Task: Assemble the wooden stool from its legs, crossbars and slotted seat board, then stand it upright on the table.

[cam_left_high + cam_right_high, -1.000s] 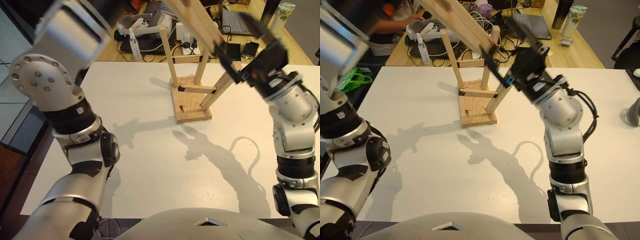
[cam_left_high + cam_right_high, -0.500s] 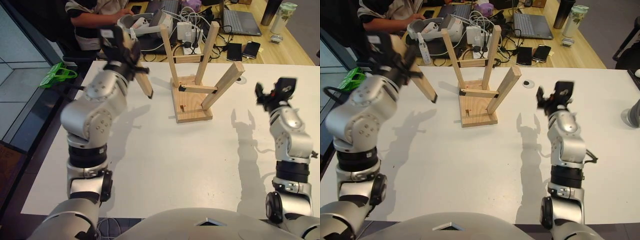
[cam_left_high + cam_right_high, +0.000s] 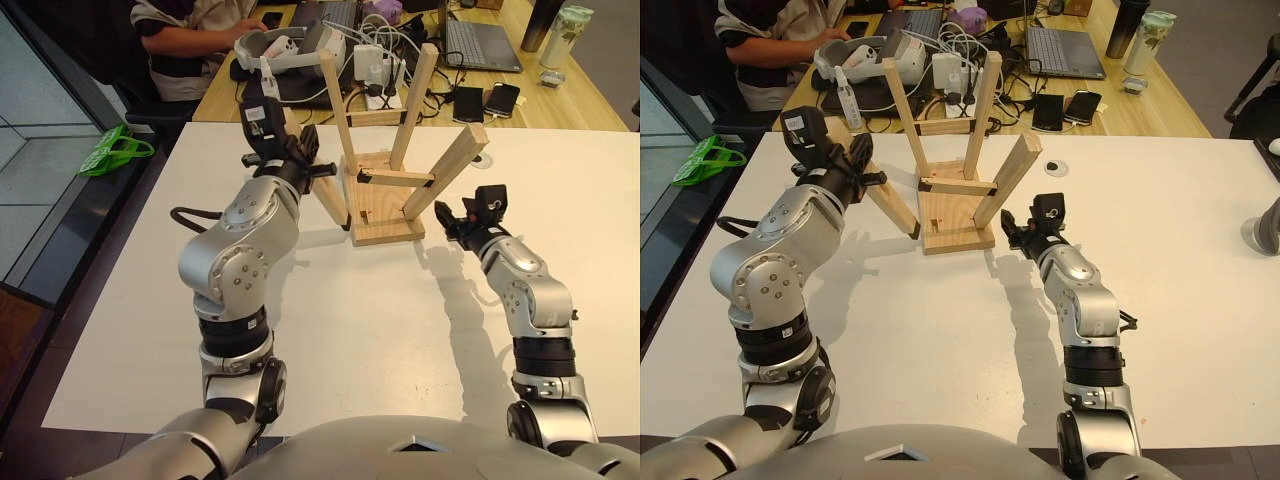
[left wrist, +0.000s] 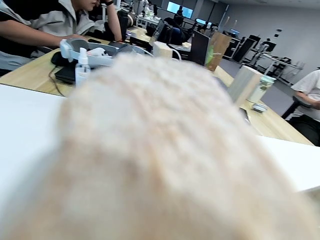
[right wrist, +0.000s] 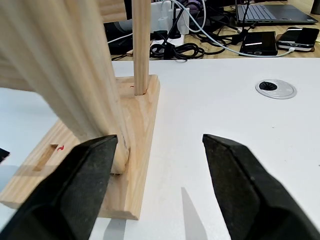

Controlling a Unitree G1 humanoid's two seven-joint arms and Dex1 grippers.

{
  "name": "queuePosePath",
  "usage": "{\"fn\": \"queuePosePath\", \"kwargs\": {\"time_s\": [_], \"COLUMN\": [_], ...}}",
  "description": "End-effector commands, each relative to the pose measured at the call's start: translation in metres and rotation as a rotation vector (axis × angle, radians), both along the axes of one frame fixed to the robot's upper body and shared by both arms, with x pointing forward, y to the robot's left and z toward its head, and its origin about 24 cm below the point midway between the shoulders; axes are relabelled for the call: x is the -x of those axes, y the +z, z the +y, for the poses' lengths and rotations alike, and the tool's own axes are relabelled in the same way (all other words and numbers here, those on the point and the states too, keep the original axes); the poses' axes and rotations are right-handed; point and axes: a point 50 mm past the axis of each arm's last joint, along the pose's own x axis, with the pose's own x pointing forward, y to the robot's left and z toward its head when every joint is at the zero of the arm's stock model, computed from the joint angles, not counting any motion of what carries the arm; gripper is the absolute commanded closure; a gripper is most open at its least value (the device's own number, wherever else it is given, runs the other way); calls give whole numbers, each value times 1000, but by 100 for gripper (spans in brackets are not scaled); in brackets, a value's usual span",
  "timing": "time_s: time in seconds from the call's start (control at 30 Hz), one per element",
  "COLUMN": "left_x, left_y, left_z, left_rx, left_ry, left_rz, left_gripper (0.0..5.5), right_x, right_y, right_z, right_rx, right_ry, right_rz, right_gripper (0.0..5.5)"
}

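Seat board (image 3: 386, 234) is lying upside down mid-table, carrying three legs plus two crossbars (image 3: 396, 177). Left gripper (image 3: 312, 160) is clamping the fourth leg (image 3: 331, 201), its lower end sitting just beside the board's edge. Right gripper (image 5: 159, 149) is hanging jaws apart at the slanted leg (image 3: 446, 180). Left, I'd say: slot the fourth leg, fit any remaining crossbars, flip upright.

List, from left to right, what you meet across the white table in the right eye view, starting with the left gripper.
left gripper → loose leg held in it → seat board → right gripper → grey object at the far right edge
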Motion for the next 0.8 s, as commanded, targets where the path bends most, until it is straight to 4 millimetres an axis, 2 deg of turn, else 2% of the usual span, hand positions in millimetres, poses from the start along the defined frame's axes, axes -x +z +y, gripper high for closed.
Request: {"fn": "queuePosePath", "kwargs": {"time_s": [0.03, 0.13, 0.27, 0.47, 0.67, 0.8], "left_x": [-7, -13, -18, -12, -12, -15], "left_y": [-2, -1, -12, -32, -16, -24], "left_z": [-4, -12, -14, -12, -12, -11], "left_rx": [82, 152, 77, 5, 170, 286], "left_ry": [54, 66, 102, 122, 144, 174], "left_rz": [2, -5, 1, 38, -27, 21], "left_gripper": [450, 450, 450, 450, 450, 450], "right_x": [-1, -1, 0, 1, 2, 2], "right_y": [0, -2, -2, 2, 3, 4], "right_z": [7, 6, 7, 4, 2, 4], "right_rx": [-5, 1, -2, -7, -8, -14], "right_ry": [24, 18, 22, 6, -3, -7], "right_rz": [-3, 10, 18, 6, 4, 0], "right_gripper": [234, 234, 234, 234, 234, 234]}}
